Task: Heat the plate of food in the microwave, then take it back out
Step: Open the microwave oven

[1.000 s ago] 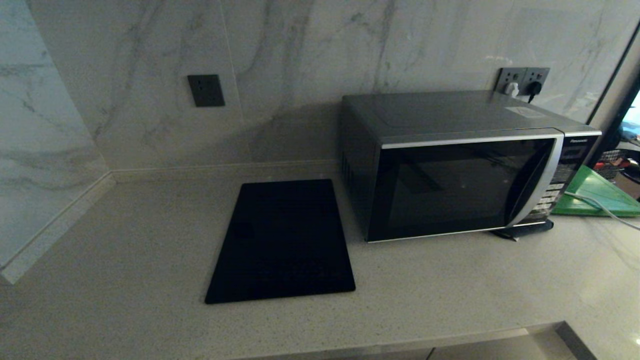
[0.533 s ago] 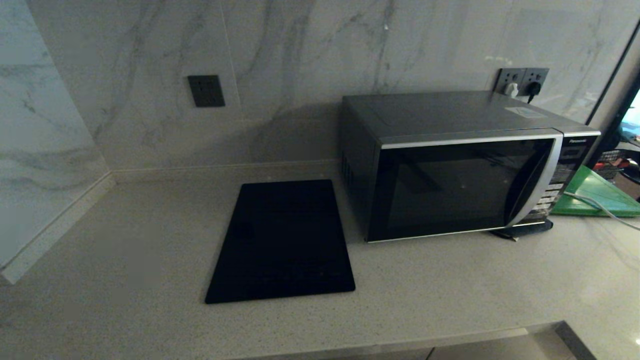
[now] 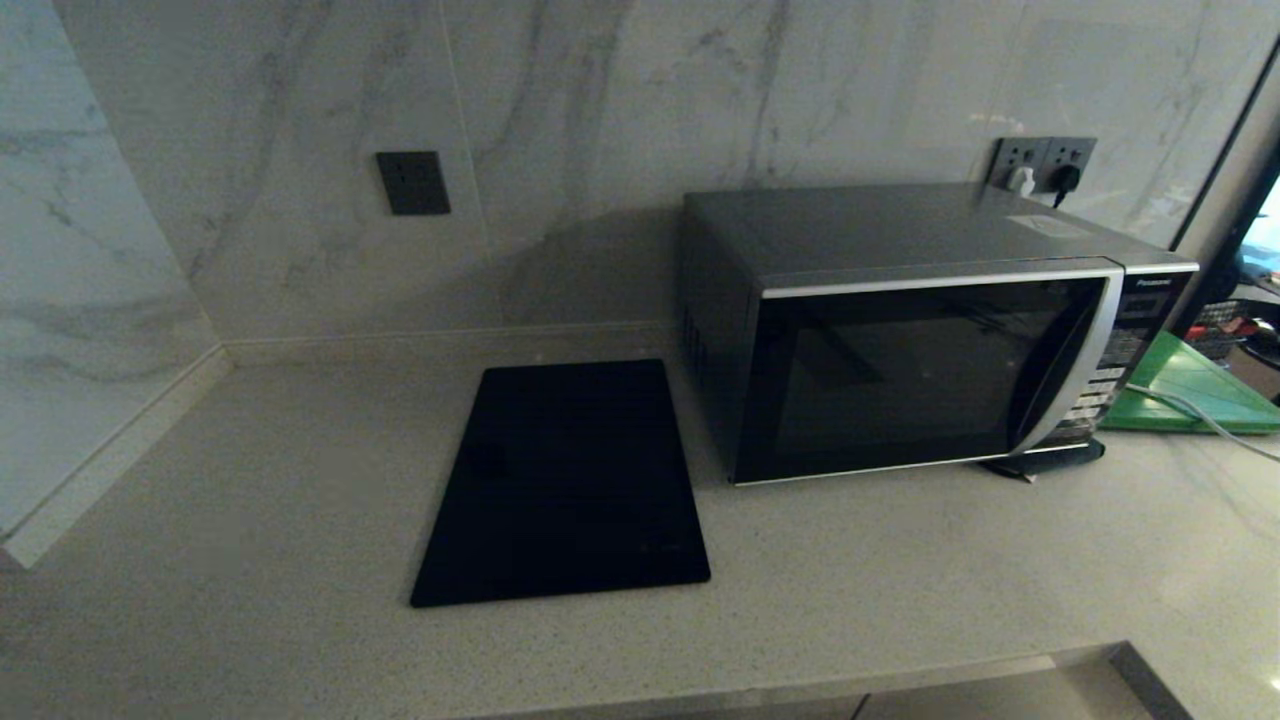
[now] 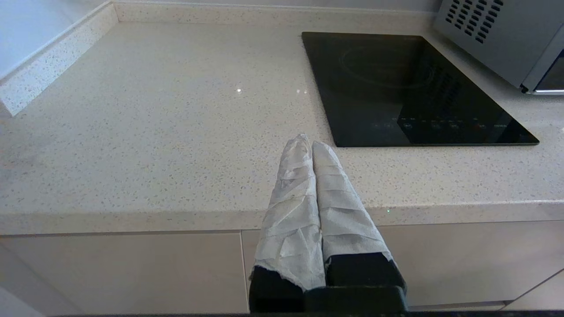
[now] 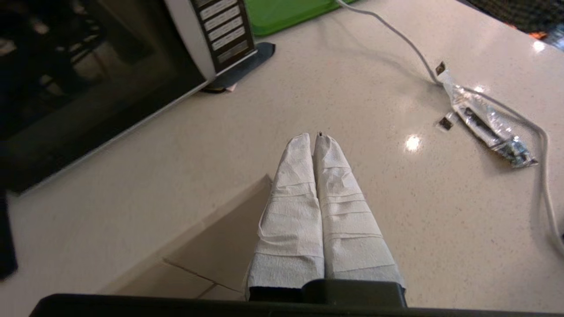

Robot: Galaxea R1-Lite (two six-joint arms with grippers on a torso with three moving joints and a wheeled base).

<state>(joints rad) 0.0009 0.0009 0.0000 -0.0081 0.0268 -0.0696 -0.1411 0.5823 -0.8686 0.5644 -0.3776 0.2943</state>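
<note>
- Head view: you have the microwave (image 3: 930,340) at the counter's back right, door closed, its rear close to the wall. A black panel (image 3: 565,485) lies flat just left of it, and bare counter (image 3: 250,520) runs on to the left wall and forward to the front edge. A green board (image 3: 1195,385) lies behind the microwave's right end, with a grey cable (image 3: 1190,410) crossing it. No plate of food shows, and neither arm is in this view.
- Left wrist view: your left gripper (image 4: 313,147) hangs clenched and empty, its wrapped fingers pressed together, in front of the counter's front edge, near the black panel's front left corner.
- Right wrist view: your right gripper (image 5: 316,141) is clenched, holding nothing, over the counter by its front edge, in front of the microwave's button panel (image 5: 222,31). The cable and a clear plastic packet (image 5: 484,121) lie on the counter to its right.
</note>
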